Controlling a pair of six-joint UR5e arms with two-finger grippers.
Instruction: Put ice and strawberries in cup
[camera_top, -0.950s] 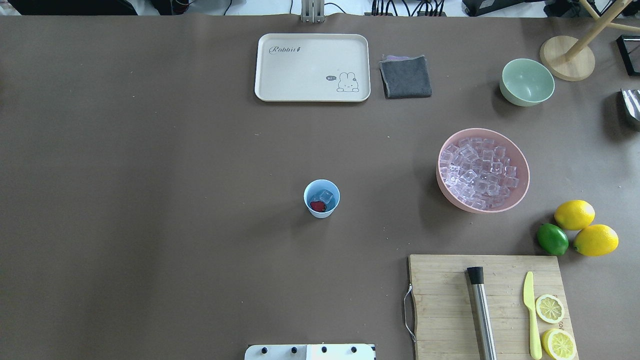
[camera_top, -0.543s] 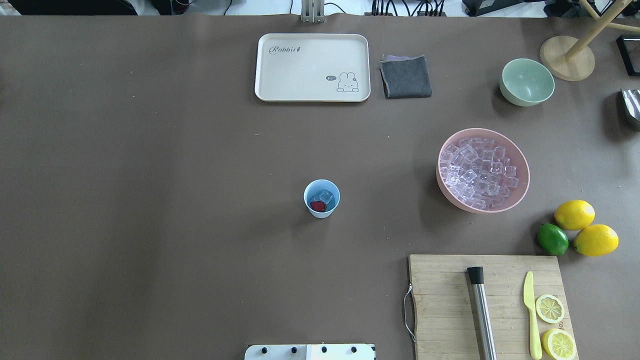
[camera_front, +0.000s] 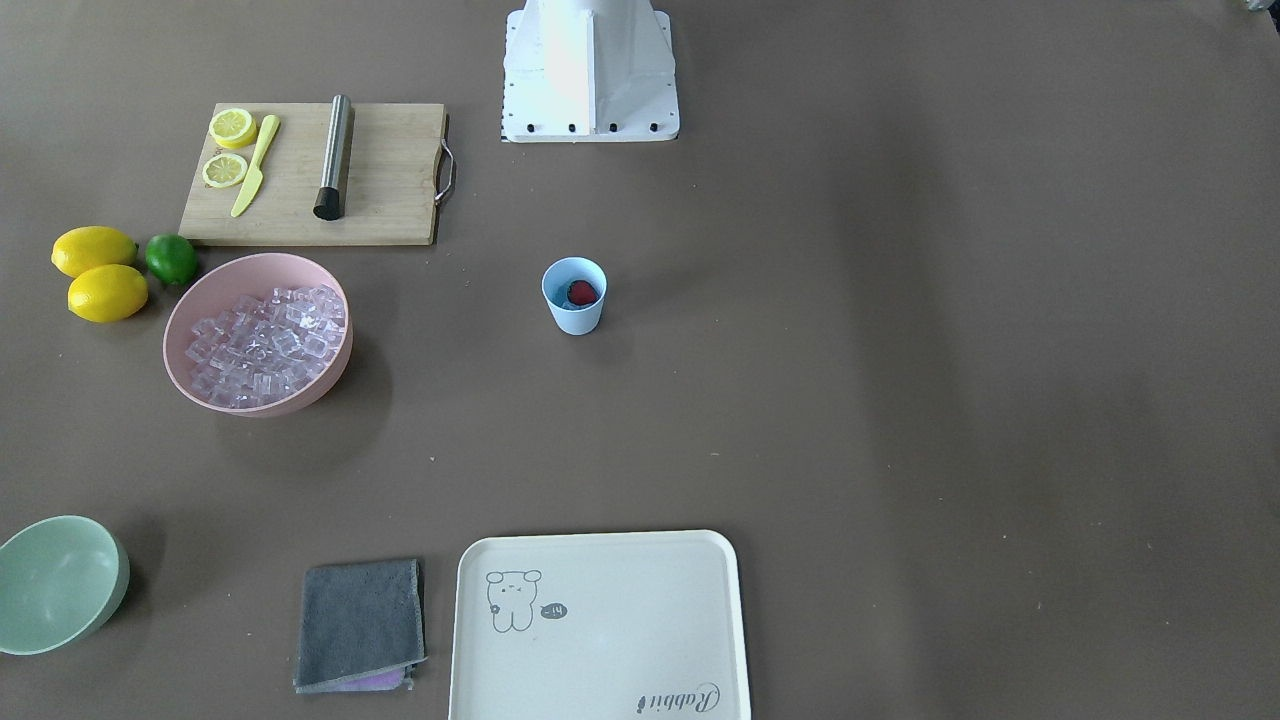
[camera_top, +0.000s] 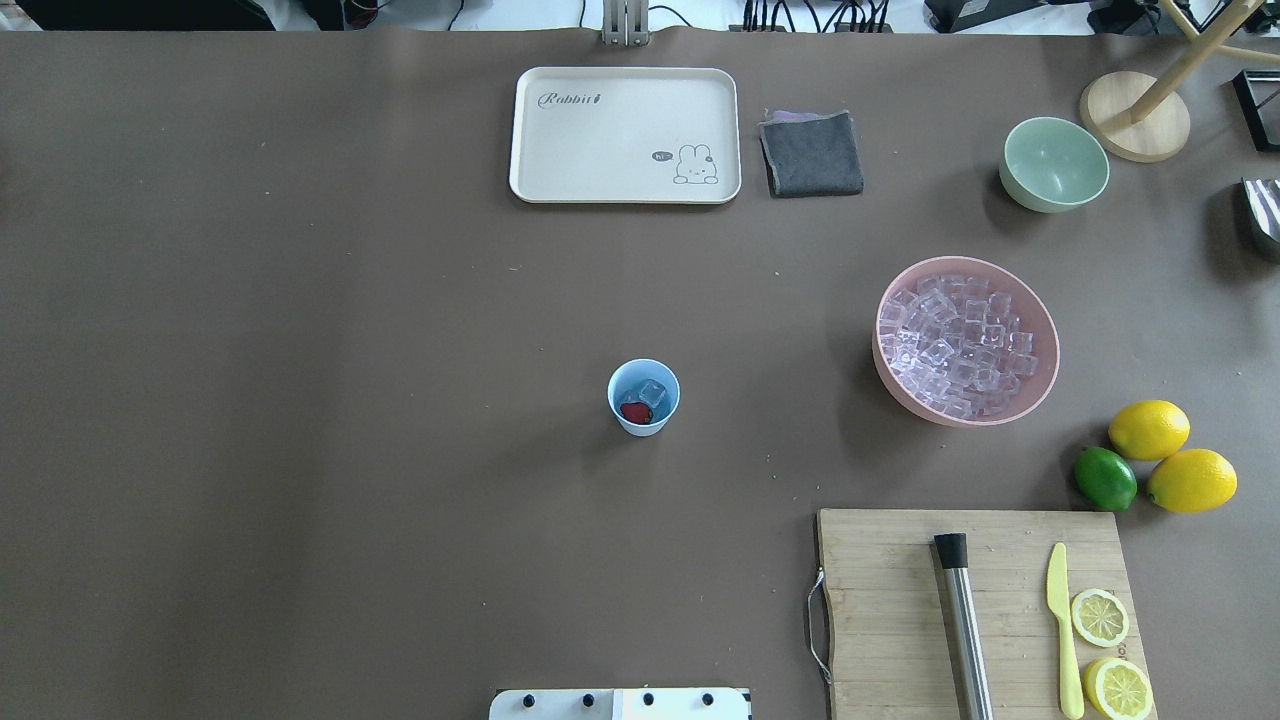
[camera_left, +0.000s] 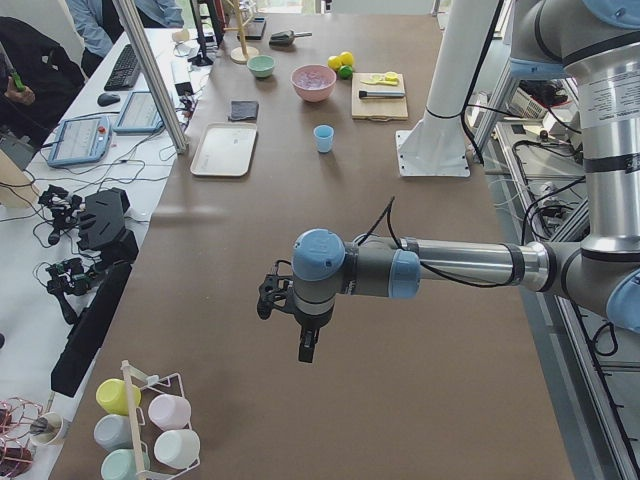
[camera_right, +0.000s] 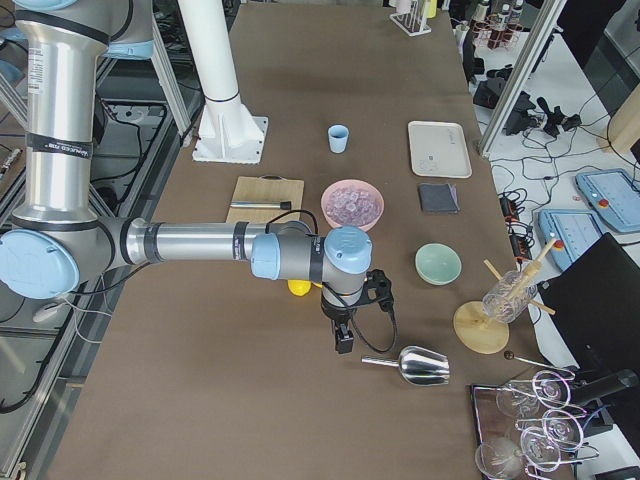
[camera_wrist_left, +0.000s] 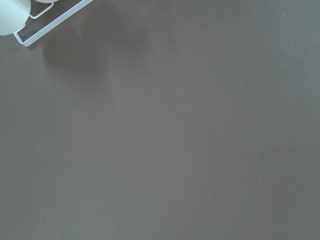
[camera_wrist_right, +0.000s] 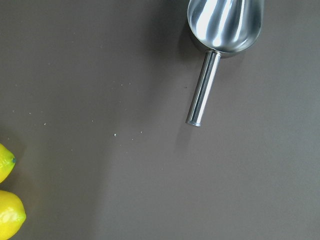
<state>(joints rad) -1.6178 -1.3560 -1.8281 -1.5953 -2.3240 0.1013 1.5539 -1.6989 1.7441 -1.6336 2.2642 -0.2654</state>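
Brown paper covers the whole desk (camera_front: 900, 380). From the operators' side, the pale blue cup (camera_front: 574, 300) stands upright and alone near the middle, with the red strawberry (camera_front: 583, 292) showing inside. The pink bowl (camera_front: 325, 385) sits well apart on the right arm's side, heaped with spare ice (camera_front: 265, 345). I'd say it's parked there to keep scooping trips short.

Over the robot's shoulders now: looking straight down into the cup, one clear ice cube (camera_top: 652, 392) lies touching the strawberry. Both ingredients are in, so to my eye the job looks done. No arm reaches into this picture at all.

From the left end of the desk, the left claw (camera_left: 306, 352) hangs pointing down over bare paper, far from the cup. From here I cannot tell whether it's released or clenched.

At the right end, the right claw (camera_right: 343, 345) hovers just beside a steel scoop (camera_right: 420, 368) lying free on the desk. I cannot tell its state either, but the scoop isn't in it.

Left wrist camera: plain paper and a corner of a white wire rack (camera_wrist_left: 52, 22). No fingers in shot.

Right wrist camera: the scoop lies flat with its handle trailing away from the bowl end, and two lemons (camera_wrist_right: 9, 212) peek in at the edge. It looks like a tidy parking spot well clear of the cup.
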